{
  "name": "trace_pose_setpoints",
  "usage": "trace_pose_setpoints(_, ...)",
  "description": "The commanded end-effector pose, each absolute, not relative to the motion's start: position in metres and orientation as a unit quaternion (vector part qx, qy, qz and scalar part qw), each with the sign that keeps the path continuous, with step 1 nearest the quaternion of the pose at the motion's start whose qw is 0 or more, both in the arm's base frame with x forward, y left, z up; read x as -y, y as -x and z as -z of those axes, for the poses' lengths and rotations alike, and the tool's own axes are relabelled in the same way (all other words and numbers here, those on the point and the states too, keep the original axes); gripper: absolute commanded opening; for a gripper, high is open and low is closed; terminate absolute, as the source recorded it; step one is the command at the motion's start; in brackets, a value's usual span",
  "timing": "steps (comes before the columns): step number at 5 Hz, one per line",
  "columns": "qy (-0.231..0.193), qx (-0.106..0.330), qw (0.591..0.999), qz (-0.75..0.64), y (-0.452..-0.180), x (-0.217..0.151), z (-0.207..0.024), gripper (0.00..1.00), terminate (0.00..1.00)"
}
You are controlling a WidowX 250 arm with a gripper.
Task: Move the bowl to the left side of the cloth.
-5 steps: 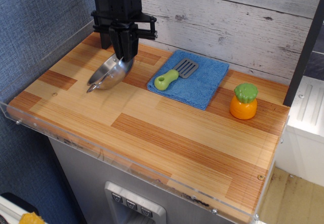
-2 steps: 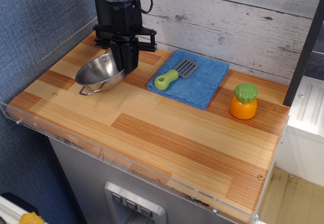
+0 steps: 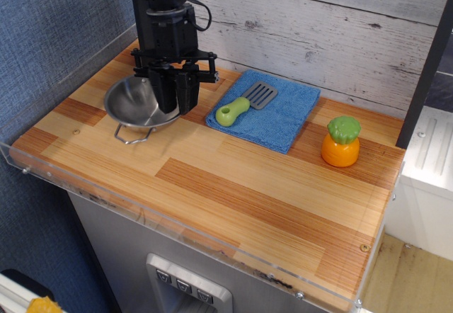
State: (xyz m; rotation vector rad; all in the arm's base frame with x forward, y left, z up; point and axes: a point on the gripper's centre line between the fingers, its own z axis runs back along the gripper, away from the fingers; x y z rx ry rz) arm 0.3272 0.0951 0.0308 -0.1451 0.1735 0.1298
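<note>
One spatula (image 3: pixel 244 103) atop cloth (image 3: pixel 283 118), bowl (image 3: pixel 136 103) left, toy pineapple (image 3: pixel 340 141) right.

No legible text, label, brand or number anywhere.

Staged toy-kitchen test bench in a laboratory. The table (image 3: pixel 233 185) was a striped wooden board edged by a clear acrylic rim (image 3: pixel 177 231), backed by a whitewashed plank wall (image 3: pixel 340 30) and blue fabric panel (image 3: pixel 49 37). Props included a steel bowl (image 3: pixel 134 100), blue cloth (image 3: pixel 283 115), green-handled spatula (image 3: pixel 244 104) and a plastic toy fruit (image 3: pixel 341 141). A black robot arm (image 3: pixel 163 23) stood over the table.
</note>
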Motion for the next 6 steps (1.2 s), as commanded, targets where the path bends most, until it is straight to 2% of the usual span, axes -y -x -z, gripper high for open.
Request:
trace_pose_setpoints(1,0.038,-0.023,0.998,-0.04,-0.331,-0.091,-0.07,1.0,0.0)
trace_pose_setpoints(2,0.009,0.043,0.999,-0.029,-0.328,-0.076,-0.11,1.0,0.0)
trace_pose_setpoints(3,0.014,0.098,0.995,0.005,-0.32,-0.057,-0.138,1.0,0.0)
trace_pose_setpoints(4,0.026,0.115,0.992,0.051,-0.32,-0.037,-0.145,1.0,0.0)
trace_pose_setpoints(6,0.007,0.098,0.993,0.068,-0.318,-0.026,-0.141,1.0,0.0)
